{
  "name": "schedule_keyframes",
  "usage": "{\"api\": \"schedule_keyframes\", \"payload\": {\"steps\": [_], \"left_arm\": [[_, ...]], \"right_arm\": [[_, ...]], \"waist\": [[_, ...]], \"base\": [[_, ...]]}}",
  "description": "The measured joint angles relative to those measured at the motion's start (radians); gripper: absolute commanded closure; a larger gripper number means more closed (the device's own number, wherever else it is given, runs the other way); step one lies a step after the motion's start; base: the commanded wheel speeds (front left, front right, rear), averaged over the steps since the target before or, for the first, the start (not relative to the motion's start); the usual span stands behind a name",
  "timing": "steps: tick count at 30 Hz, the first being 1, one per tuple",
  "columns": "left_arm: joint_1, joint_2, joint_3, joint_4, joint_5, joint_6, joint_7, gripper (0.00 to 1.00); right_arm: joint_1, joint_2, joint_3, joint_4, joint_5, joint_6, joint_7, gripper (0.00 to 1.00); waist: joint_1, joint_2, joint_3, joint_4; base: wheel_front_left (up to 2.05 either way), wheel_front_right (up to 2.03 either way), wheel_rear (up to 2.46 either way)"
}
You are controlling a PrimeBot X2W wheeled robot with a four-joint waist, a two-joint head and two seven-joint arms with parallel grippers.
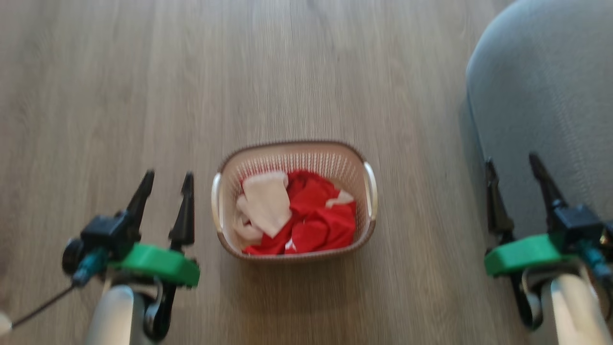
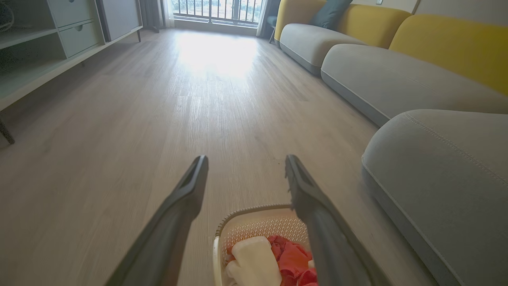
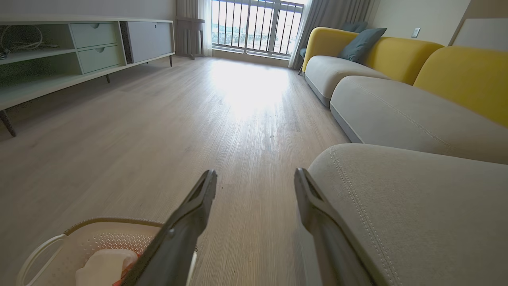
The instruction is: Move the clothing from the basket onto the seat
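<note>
1. Underfoot, all across the room: pale wood-plank floor, matte, with a bright patch of daylight near the far window and its dark railing.
2. Upright on that floor, between the two arms: cream basket with perforated walls, brown rim and pale side handles.
3. Inside the basket, heaped below the rim: clothing, red with a cream piece on the left. Head view smeared, so perhaps more than one garment; folds too blurred to count.
4. To the basket's right, apart from it, with a strip of bare floor between: grey seat, rounded at the corner, a line of pale stitching along its top edge.
5. Left of the basket, above bare floor: left gripper, fingers spread, nothing between them.
6. Over the seat's near edge: right gripper, fingers likewise parted and empty, the right one close along the rounded corner.
7. Beyond the seat, in a row toward the window: more grey cushions with yellow backrests, and a teal pillow at the far end.
8. Along the opposite wall: low pale-green sideboard with drawers and open shelves, on thin dark legs.
</note>
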State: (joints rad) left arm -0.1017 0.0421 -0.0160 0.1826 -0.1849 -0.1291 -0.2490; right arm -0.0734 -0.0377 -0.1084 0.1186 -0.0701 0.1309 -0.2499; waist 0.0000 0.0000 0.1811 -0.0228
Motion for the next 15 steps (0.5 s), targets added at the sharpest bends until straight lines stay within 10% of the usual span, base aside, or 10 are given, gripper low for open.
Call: {"api": "schedule_keyframes", "payload": {"steps": [15], "left_arm": [[-0.416, 0.027, -0.183, 0.290, 0.048, 0.000, 0.000, 0.00]], "right_arm": [[-0.252, -0.003, 0.055, -0.101, 0.094, 0.000, -0.005, 0.00]], "waist": [[0.0004, -0.0001, 0.383, -0.038]], "base": [[0.00, 0.00, 0.00]]}}
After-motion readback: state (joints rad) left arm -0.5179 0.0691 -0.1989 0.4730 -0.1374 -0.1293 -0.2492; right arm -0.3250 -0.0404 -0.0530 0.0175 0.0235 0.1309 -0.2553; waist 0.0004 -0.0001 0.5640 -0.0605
